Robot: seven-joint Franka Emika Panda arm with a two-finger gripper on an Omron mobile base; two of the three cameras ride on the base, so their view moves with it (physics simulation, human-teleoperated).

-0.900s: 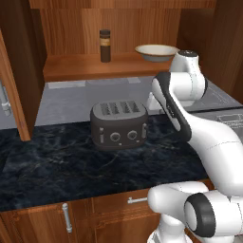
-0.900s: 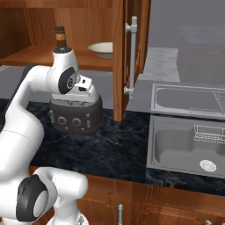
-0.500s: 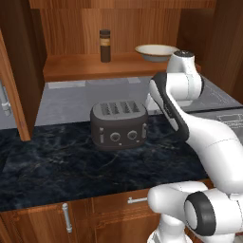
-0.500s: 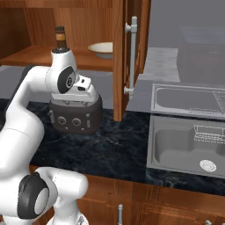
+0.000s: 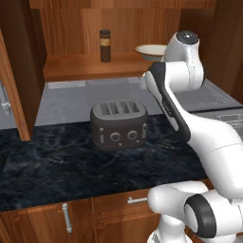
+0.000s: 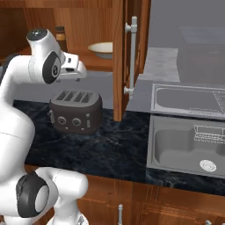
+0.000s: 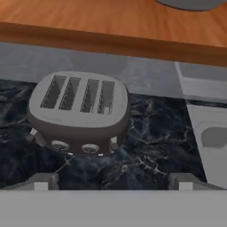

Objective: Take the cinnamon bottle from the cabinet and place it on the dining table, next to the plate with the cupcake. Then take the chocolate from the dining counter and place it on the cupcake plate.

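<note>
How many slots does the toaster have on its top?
4. They lie side by side in one row across the top of the toaster, which stands on the dark stone counter below the cabinet shelf. None appears hidden.

In the left base view, the toaster [image 5: 118, 124] is seen at frame centre, set on the counter [image 5: 52, 166]. Above it, in the upper middle, the cinnamon bottle [image 5: 105, 45] is placed upright on the shelf of the cabinet [image 5: 85, 66], with a bowl [image 5: 149, 50] on the same shelf to its right. The cabinet's door [image 5: 12, 102] is found at the left edge. In the right base view, a sink [image 6: 186, 147] is set right of the toaster.
</note>
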